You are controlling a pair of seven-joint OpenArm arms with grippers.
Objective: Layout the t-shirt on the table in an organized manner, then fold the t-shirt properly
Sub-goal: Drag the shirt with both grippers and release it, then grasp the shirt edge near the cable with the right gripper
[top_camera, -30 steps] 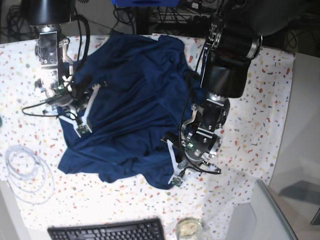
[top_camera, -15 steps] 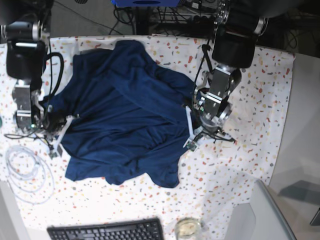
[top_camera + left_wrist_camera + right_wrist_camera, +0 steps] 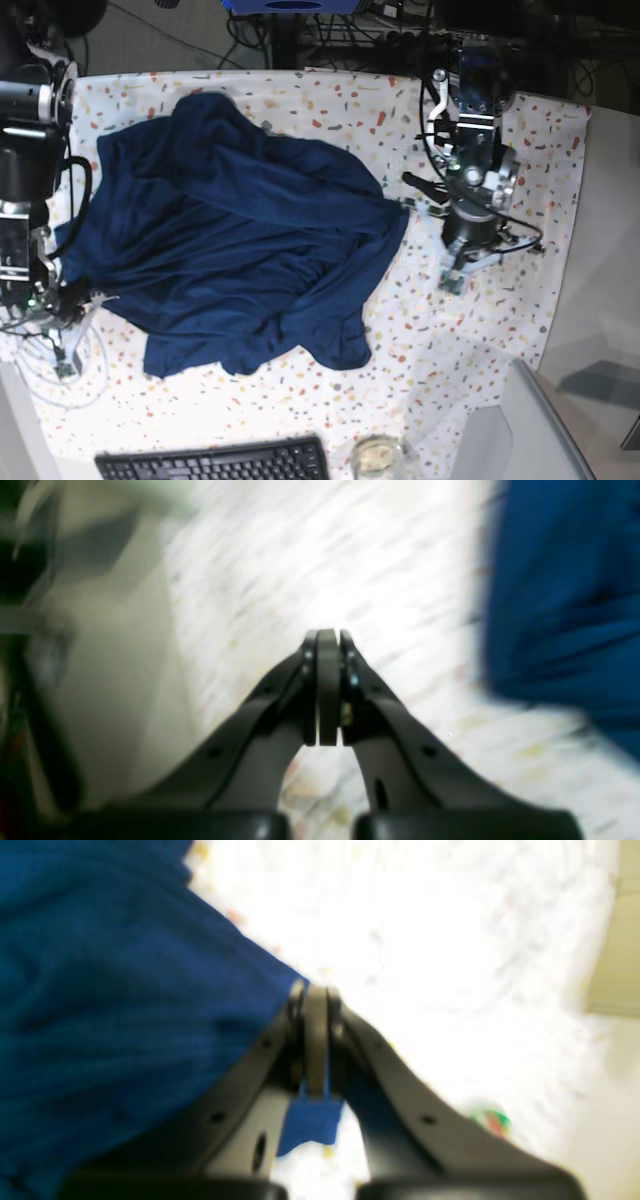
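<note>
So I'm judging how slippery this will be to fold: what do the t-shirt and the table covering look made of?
The t-shirt looks like soft matte knit fabric, probably cotton; it drapes in loose folds. The table appears covered in thin white speckled cloth, though it could be a coated sheet.

Base view. Dark cables (image 3: 330,35) tangle along the top edge; a black keyboard (image 3: 215,463) lies at the bottom; a coiled white cable (image 3: 60,365) sits lower left; grey surface (image 3: 610,300) at right.

Both wrist views are heavily motion-blurred, with the table (image 3: 450,930) blown out to white glare at centre and upper right. The base view is sharp and evenly lit, with soft shadows and dim upper corners.
</note>
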